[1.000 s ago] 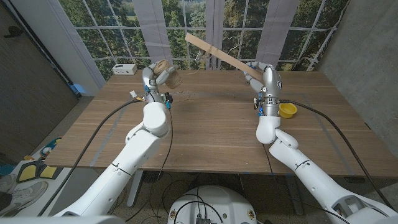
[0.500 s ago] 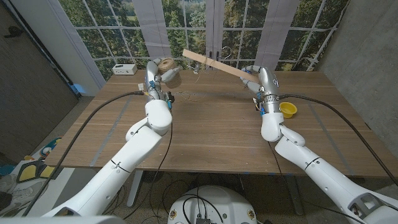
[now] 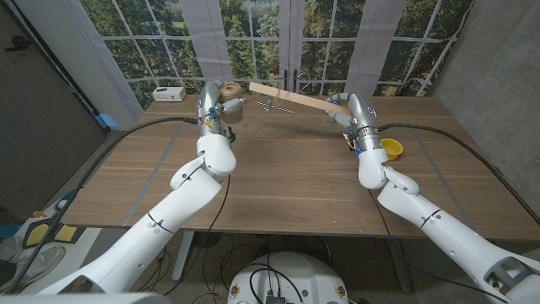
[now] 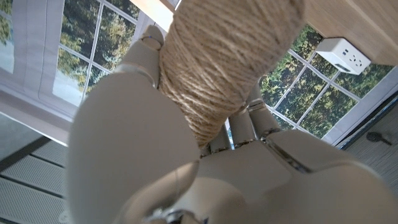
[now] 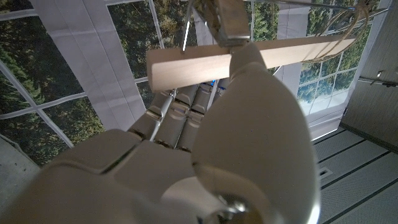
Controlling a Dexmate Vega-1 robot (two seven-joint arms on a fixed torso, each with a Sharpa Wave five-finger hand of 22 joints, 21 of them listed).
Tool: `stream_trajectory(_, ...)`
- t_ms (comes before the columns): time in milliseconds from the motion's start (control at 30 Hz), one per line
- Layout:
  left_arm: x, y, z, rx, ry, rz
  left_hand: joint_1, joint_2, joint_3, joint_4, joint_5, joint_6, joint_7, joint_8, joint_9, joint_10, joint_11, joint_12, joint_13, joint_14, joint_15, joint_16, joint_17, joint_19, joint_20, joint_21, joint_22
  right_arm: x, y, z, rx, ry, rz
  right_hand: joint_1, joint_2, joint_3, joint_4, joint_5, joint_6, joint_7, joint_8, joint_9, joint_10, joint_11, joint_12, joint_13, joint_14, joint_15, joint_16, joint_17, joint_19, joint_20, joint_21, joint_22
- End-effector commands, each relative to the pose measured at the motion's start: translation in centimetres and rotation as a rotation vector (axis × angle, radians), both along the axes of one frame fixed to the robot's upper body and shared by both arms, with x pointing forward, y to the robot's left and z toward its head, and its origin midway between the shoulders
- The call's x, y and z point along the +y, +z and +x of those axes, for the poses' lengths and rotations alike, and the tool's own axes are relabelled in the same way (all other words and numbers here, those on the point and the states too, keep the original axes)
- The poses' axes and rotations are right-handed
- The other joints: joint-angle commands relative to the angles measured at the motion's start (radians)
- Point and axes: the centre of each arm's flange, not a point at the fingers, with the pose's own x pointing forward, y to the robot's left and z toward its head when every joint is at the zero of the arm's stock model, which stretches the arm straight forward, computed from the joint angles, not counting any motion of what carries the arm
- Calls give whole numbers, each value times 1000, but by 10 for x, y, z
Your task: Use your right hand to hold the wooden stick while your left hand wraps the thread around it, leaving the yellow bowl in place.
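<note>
My right hand (image 3: 342, 108) grips one end of the flat wooden stick (image 3: 287, 95) over the far side of the table; the stick reaches leftward, almost level. In the right wrist view the stick (image 5: 205, 62) lies across my fingers (image 5: 186, 102), with thread looped near its far end. My left hand (image 3: 221, 100) holds the spool of beige thread (image 3: 228, 91) up near the stick's free end. The same spool (image 4: 217, 68) sits clasped against my palm in the left wrist view. A thin strand (image 3: 278, 108) hangs between spool and stick. The yellow bowl (image 3: 390, 149) stands on the table just right of my right wrist.
A white power strip (image 3: 170, 93) lies at the table's far left corner. A window with trees behind it backs the wooden table (image 3: 278, 181), whose wide near half lies below both hands.
My right hand has lowered the stick from a steep upward tilt to nearly level. My left hand with the spool has barely moved, staying near the stick's free end.
</note>
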Motion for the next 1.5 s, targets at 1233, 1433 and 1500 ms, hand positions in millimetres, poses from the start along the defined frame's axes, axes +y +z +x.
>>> stream_trajectory(1233,-5,-45,25,214,284,351,116,146,126,41,-4,123,-33,-5,-4,91,-79,-16,-25,283,-354,-14,-14,29,-160,185,4,31,-8,23,405,-47,-364,117,131,19,3,-5,41,-9,-11,101,117,-4,-7,100,-11,-87,-9,-26,5,-68,6,-3)
stream_trajectory(1433,-5,-51,28,236,317,371,116,146,124,40,-4,126,-35,-4,-4,93,-80,-16,-28,283,-354,-15,-15,29,-160,186,4,37,-9,28,435,-51,-384,119,131,20,1,-8,41,-8,-15,97,117,-6,-11,94,-12,-87,-8,-30,9,-66,6,-3)
stream_trajectory(1500,-5,-52,29,249,326,381,117,144,124,39,-4,126,-36,-5,-5,94,-82,-16,-30,281,-355,-16,-17,29,-160,186,4,37,-9,29,441,-54,-386,120,130,20,-1,-9,40,-7,-16,96,115,-6,-13,91,-14,-88,-9,-31,9,-65,6,-3)
